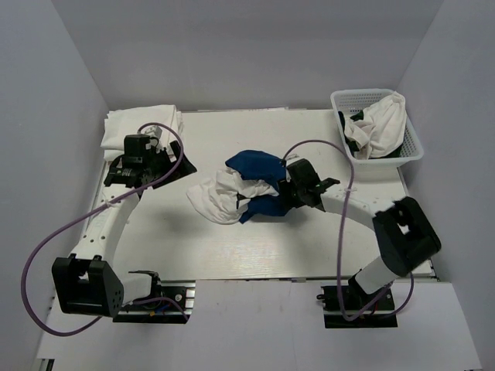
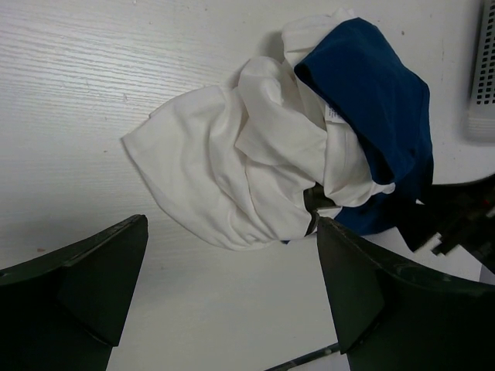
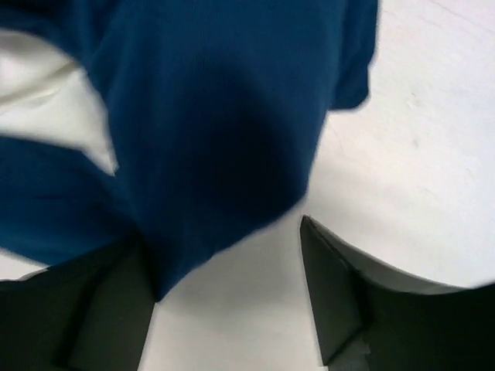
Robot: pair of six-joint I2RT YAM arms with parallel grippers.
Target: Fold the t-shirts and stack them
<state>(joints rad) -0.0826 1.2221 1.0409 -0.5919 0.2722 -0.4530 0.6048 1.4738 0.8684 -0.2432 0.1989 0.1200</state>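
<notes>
Heaped together on the desk [image 1: 193, 247]: blue t-shirt [image 1: 255, 164], white t-shirt [image 1: 216, 201]. With right jaws spread around a blue fold, likely to pull it free; with left jaws spread, empty, waiting beside.

"Can you read anything from where you stand?"

"No. Not a word, number or brand that I can make out."

"Nothing on the blue t-shirt [image 2: 371, 85]?"

"There's a small pale label [image 2: 334, 114] at its edge, right where it meets the white t-shirt [image 2: 224, 170] in the middle of the worktop [image 2: 77, 77]. It's too small, and any print on it is a blur."

"And the basket [image 1: 414, 143] at the far right corner?"

"Plain white lattice, as far as I can see. No legible marking."
</notes>
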